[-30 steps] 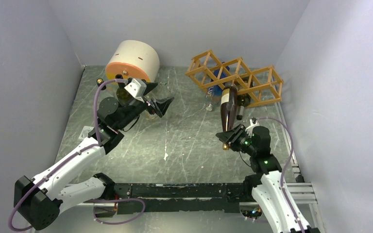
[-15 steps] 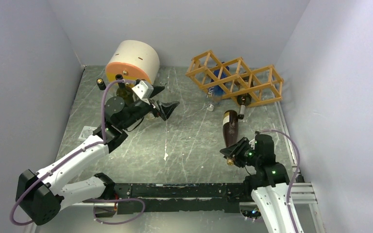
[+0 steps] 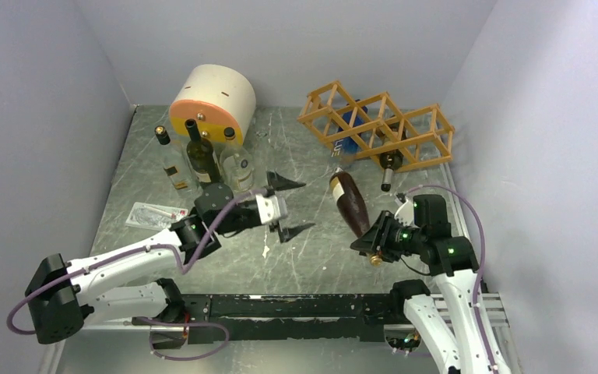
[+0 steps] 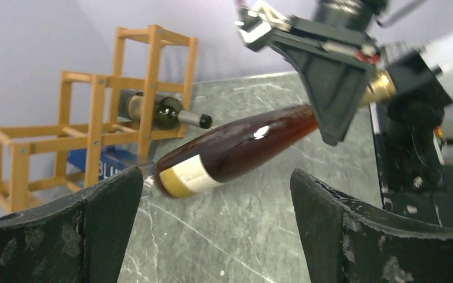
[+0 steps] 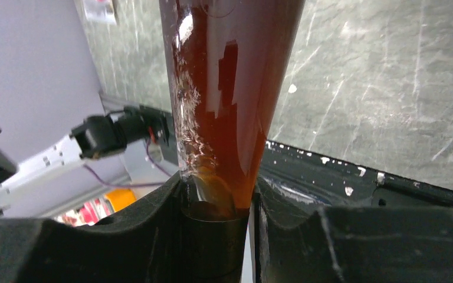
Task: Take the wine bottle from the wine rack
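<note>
The right jaws clamp the neck of the wine bottle [image 3: 349, 204], base end toward the wine rack [image 3: 378, 125]; the left jaws stand apart.

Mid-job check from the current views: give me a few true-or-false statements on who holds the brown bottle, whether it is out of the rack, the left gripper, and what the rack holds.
1. The right gripper is shut on the neck of the brown wine bottle. True.
2. The brown wine bottle lies in a cell of the wine rack. False: it is outside the rack, held tilted in front of it.
3. The left gripper is open and holds nothing. True.
4. The wine rack is empty. False: a dark bottle lies in it, neck sticking out.
</note>
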Robot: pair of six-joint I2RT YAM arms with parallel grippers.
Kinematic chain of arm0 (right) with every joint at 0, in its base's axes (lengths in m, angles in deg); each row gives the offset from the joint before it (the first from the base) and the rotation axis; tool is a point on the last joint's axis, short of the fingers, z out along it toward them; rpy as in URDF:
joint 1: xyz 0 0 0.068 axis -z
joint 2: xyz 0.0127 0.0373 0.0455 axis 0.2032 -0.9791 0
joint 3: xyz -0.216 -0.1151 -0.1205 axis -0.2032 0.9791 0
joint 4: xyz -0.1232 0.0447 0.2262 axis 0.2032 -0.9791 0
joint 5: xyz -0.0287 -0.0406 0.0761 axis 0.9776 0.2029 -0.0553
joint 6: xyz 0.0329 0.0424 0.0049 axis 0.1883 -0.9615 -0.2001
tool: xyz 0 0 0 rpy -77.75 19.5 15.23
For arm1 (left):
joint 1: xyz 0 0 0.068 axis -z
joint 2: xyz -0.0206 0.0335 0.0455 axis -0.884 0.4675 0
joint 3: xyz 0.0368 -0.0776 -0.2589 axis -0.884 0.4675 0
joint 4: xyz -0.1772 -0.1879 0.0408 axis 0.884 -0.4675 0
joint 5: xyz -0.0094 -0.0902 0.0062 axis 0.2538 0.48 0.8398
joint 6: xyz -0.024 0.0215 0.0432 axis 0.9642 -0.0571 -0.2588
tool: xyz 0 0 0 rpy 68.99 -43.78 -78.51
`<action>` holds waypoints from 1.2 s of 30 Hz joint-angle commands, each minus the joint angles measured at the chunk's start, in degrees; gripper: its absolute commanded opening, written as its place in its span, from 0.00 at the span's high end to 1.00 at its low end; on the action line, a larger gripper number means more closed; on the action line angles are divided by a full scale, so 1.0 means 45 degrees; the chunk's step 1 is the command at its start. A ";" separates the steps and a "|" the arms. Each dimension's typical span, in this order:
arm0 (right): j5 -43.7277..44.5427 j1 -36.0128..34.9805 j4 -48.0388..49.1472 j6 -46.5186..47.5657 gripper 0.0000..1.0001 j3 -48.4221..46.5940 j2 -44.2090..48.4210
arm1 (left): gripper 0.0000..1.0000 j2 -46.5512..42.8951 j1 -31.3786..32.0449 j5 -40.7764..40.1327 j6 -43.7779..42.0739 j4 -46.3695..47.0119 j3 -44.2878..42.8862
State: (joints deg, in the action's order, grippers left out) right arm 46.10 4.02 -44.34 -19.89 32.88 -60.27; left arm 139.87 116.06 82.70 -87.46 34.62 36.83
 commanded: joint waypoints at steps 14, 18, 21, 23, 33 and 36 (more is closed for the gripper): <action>-0.4944 -0.0021 0.2356 0.3836 1.00 -0.1190 -0.1633 | 0.01 0.2335 0.3581 -0.3226 -0.4985 -0.0799 0.0318; -0.5232 -0.0180 0.2596 0.3928 1.00 -0.0961 -0.2014 | 0.01 0.2666 0.3766 -0.3494 -0.5064 -0.0544 0.0335; -0.5308 -0.0654 0.3057 0.3660 1.00 -0.0852 -0.2132 | 0.00 0.2913 0.3868 -0.3511 -0.5332 -0.0553 0.0385; -0.5077 -0.1182 0.3517 0.3311 1.00 -0.0809 -0.2190 | 0.01 0.3107 0.3898 -0.3469 -0.5487 -0.0524 0.0376; -0.3128 -0.5766 0.6561 0.1281 1.00 -0.0692 -0.3556 | 0.01 0.3860 0.4059 -0.3268 -0.5966 -0.0792 0.0150; -0.2836 -0.6593 0.6809 0.1355 1.00 -0.1096 -0.3938 | 0.06 0.3897 0.4137 -0.3493 -0.6215 -0.0854 0.0280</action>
State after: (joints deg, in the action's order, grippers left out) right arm 38.41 -21.66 -32.54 -15.95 33.23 -78.96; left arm 157.05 133.85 68.14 -113.10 30.08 37.94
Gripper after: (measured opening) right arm 0.382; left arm 0.978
